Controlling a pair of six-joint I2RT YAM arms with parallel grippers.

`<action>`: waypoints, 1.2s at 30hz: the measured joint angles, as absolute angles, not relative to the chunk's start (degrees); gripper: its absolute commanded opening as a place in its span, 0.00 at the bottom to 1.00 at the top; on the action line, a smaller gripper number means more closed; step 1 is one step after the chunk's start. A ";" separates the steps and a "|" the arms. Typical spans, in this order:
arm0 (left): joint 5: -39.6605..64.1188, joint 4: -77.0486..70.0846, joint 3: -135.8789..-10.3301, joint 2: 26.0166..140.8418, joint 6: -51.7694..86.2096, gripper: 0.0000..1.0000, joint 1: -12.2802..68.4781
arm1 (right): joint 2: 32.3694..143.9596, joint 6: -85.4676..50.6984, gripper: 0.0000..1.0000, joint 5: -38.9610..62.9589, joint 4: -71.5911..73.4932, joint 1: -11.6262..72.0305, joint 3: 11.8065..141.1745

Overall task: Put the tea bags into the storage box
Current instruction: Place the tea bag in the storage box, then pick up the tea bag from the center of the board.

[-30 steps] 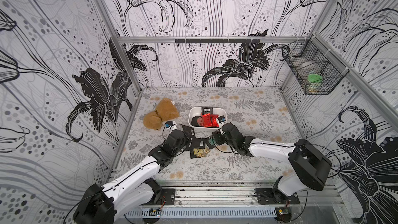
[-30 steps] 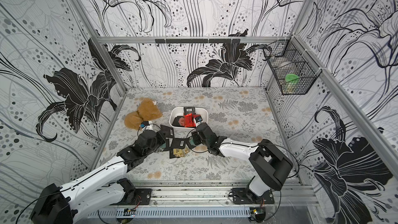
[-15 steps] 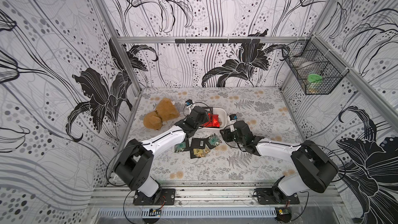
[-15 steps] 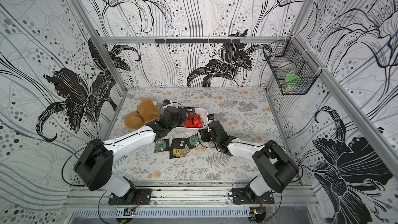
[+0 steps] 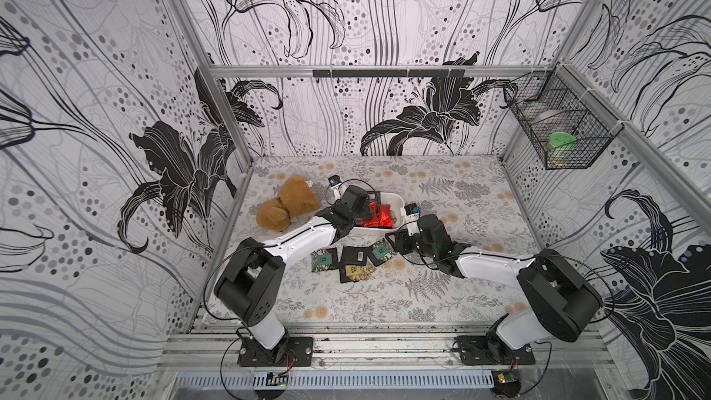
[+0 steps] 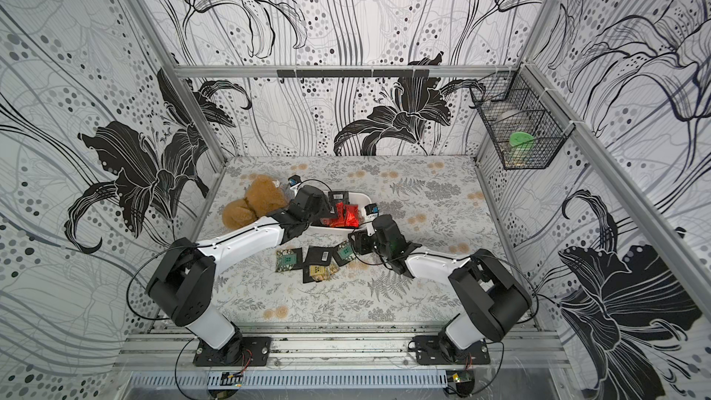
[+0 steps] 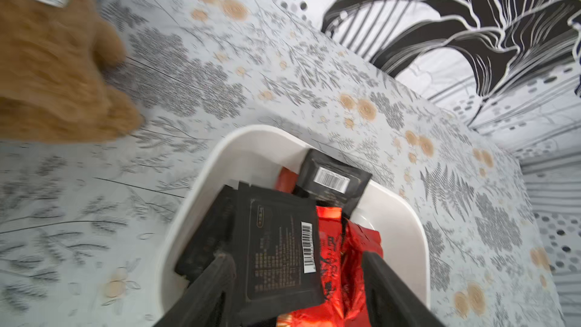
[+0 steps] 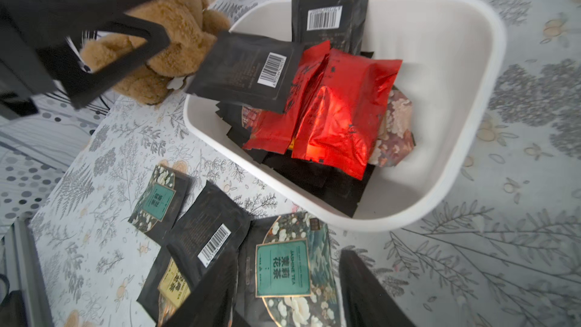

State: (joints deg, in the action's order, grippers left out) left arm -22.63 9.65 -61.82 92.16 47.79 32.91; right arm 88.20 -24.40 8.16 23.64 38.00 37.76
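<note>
The left fingers [image 7: 220, 278] stand wide apart above the storage box [image 7: 248, 135] and grip nothing. A black barcoded tea bag [image 7: 276, 246] sits loose between them on top of the pile in the box. In the right wrist view it tilts across the box corner nearest the plush toy [image 8: 188, 17], clear of both fingers. Beneath it lie two shiny red tea bags [image 8: 339, 114] and more black ones.

The right fingers [image 8: 361, 284] are partly open and low over the tabletop [image 8: 471, 262], one on either side of a green-labelled tea bag [image 8: 283, 265]. This bag lies flat just outside the box's near wall. A thin strip of tabletop shows between the bag and one finger, so it is not clamped. Whether the other finger touches it I cannot tell.

Beside it lie a barcoded black bag [image 8: 204, 218], a yellow-labelled bag [image 8: 173, 281] and a second green-labelled bag [image 8: 155, 202].

In both top views the box stands near the middle of the tabletop, slightly toward its far edge.
</note>
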 measured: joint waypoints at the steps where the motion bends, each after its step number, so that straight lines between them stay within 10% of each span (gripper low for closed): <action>1: -23.68 9.98 -60.34 90.04 47.86 0.74 32.77 | 88.95 -24.40 0.57 8.88 23.62 38.09 38.02; 13: -19.66 7.14 -38.17 71.35 52.69 0.68 32.29 | 94.59 -19.14 0.56 9.89 19.81 46.78 46.57; 36: -6.00 -8.95 -24.40 77.36 57.17 0.56 32.36 | 108.09 -15.77 0.28 7.29 5.54 49.12 59.27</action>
